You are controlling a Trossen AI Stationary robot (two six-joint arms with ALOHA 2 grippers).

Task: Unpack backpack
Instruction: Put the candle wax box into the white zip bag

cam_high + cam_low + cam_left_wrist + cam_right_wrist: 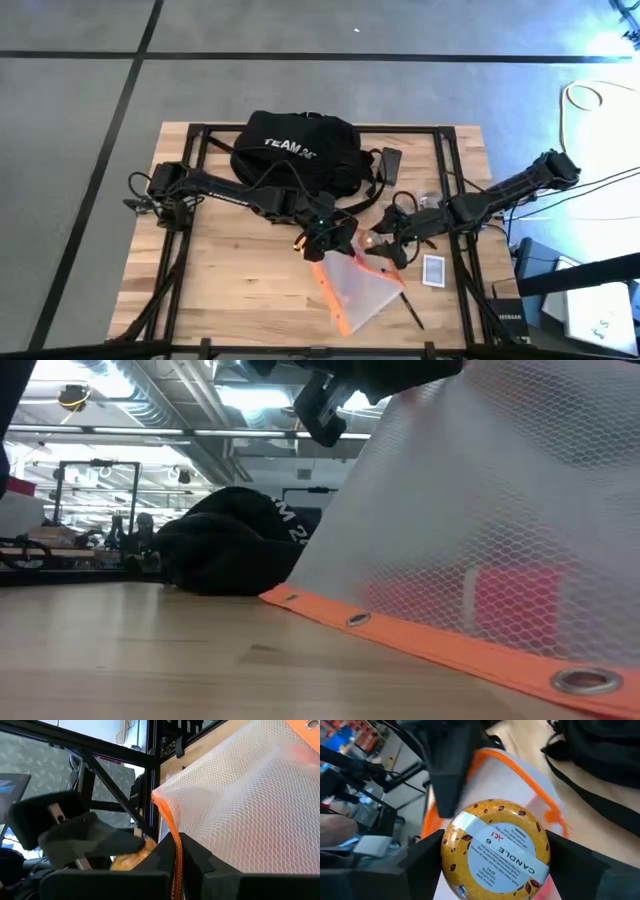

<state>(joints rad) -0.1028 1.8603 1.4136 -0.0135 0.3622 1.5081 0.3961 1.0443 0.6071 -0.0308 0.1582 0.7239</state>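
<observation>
Translucent mesh pouch with an orange grommeted hem fills the low view, its honeycomb weave lifted off the pale wooden worktop. Left end effector pinches the pouch's orange edge. Right end effector, just beside it, clamps a round candle wrapped in gold patterned paper with a white label. Behind both, at the worktop's far edge, slumps the soft black fabric backpack.
</observation>
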